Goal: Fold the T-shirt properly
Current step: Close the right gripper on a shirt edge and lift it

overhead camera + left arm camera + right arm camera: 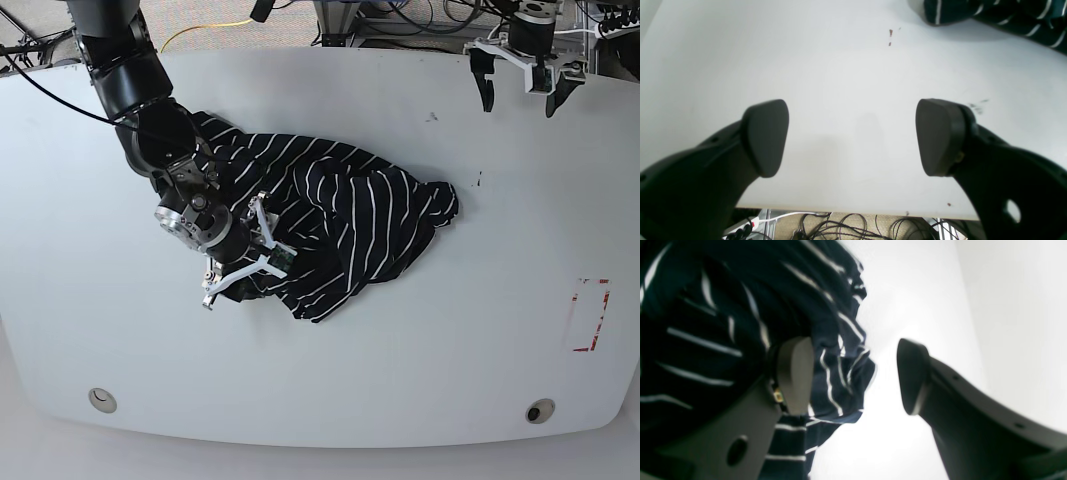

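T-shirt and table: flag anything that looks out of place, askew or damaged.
The T-shirt lies crumpled in a heap, not flat, one bunched corner sticking out toward the left gripper. The table has small reddish specks and a broken red rectangle outline near its edge. No tears visible.

Your two arms carry matte black, rounded finger shells (1000,173) ending in flat, teardrop-shaped dark grey pads (765,136). Each shell has small round holes (736,450). From the base view, the glossy black cylindrical arm segments (125,60) end in white gripper brackets (515,55).
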